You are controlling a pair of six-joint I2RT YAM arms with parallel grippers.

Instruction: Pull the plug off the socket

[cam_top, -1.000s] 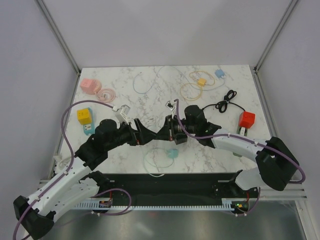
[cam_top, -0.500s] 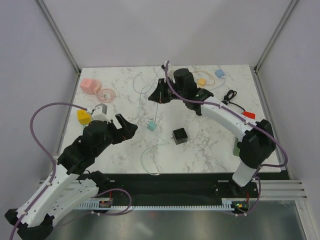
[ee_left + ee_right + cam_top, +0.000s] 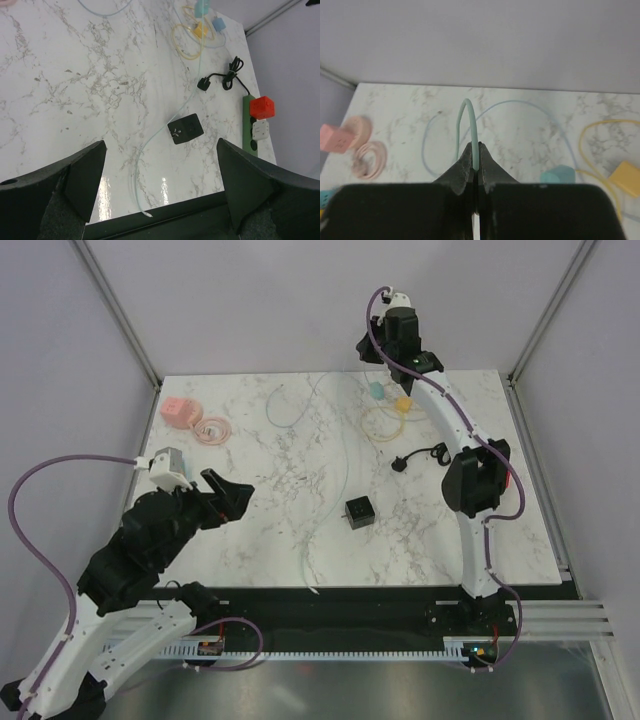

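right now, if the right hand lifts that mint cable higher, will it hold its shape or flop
Probably flops: the mint cable bends into a tight loop at the right hand and trails in loose curves over the table. Likely light, being thin with a small plug.

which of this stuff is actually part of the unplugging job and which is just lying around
Job: black socket cube, mint cable, mint plug, right hand shut on the cable.

Lying about: pink charger, yellow charger, black cord, green power strip, red plug.
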